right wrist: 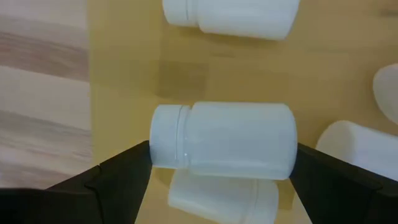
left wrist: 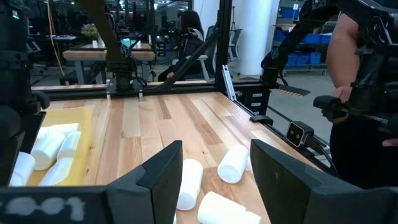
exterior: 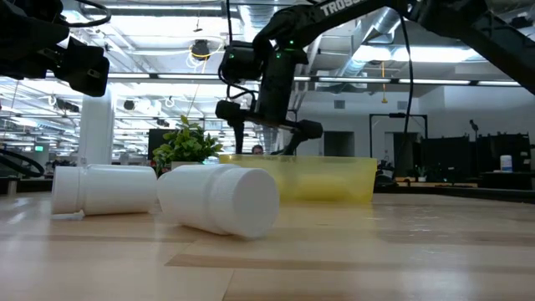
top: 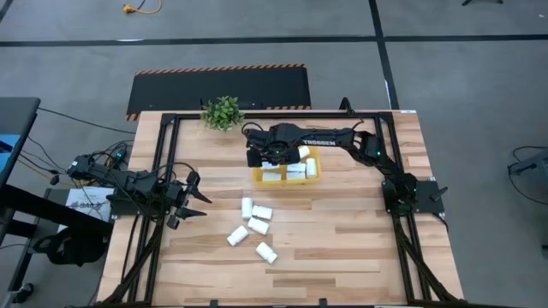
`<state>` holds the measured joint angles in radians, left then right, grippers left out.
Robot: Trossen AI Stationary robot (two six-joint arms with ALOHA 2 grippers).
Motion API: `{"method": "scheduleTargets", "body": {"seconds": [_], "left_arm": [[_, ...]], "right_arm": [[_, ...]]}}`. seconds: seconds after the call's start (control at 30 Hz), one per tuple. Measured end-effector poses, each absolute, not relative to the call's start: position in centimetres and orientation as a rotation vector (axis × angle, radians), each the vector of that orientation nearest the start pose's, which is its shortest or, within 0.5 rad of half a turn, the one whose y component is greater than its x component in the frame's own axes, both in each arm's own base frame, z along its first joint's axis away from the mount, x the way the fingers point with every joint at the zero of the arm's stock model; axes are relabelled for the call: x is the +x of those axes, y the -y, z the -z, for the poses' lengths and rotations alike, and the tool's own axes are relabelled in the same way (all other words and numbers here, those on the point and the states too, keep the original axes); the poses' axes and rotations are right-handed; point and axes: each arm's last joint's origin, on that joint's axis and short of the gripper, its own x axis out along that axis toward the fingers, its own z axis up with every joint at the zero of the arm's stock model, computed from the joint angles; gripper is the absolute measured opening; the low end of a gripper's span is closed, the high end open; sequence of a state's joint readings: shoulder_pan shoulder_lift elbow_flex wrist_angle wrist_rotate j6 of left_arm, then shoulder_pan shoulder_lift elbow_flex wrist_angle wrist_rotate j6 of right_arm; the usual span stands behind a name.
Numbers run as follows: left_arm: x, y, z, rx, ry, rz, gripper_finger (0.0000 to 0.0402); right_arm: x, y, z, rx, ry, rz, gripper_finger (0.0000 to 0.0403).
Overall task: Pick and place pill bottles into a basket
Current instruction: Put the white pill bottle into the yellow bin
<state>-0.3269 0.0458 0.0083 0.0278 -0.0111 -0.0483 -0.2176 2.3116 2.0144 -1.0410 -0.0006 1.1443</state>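
The yellow basket [top: 315, 177] stands at the table's far middle with several white pill bottles lying in it [right wrist: 230, 15]. My right gripper [top: 260, 156] hangs over the basket's left part, fingers pointing down, with one pill bottle [right wrist: 224, 142] between its widely spread fingers. It also shows in the low view [exterior: 266, 142] above the basket [exterior: 334, 177]. Several more pill bottles lie on their sides on the wood nearer the front [top: 259, 226], [exterior: 219, 199]. My left gripper [top: 195, 195] is open and empty at the table's left edge, left of the loose bottles [left wrist: 186, 183]. My right gripper holds the pill bottle lengthwise between its two fingers, one fingertip [right wrist: 134, 163] at the cap end [right wrist: 163, 134] and the other at the base end [right wrist: 287, 140]. The fingers come from above. The bottle lies level over the basket, above another bottle [right wrist: 217, 194].
A small green potted plant [top: 223, 111] stands at the far edge, left of the basket. A person [left wrist: 364, 93] stands beyond the table's near edge. Bare wood lies along the near edge and to the right of the loose bottles.
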Motion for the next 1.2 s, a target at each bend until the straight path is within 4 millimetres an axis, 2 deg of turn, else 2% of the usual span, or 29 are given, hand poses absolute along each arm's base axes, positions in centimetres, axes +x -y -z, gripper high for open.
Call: {"method": "scheduleTargets", "body": {"seconds": [0.43,0.6,0.77,0.9,1.07,1.2], "left_arm": [[9.5,3.2,-16.5,-0.046,-0.017,0.316,0.0177],[9.5,3.2,-16.5,-0.046,-0.017,0.316,0.0177],[9.5,3.2,-16.6,-0.046,-0.017,0.315,0.0177],[9.5,3.2,-16.5,-0.046,-0.018,0.315,0.0177],[9.5,3.2,-16.5,-0.046,-0.017,0.316,0.0177],[9.5,3.2,-16.5,-0.046,-0.017,0.316,0.0177]], "right_arm": [[46.1,10.2,-19.0,1.101,-1.084,0.933,0.0396],[45.7,10.0,-19.5,1.095,-1.111,0.947,0.0396],[44.4,9.6,-22.9,1.063,-1.061,0.958,0.0398],[42.8,8.7,-26.9,1.001,-0.968,0.980,0.0391],[39.8,7.8,-32.4,0.960,-0.896,0.910,0.0376],[37.1,6.6,-36.7,0.847,-0.836,0.803,0.0362]]}}
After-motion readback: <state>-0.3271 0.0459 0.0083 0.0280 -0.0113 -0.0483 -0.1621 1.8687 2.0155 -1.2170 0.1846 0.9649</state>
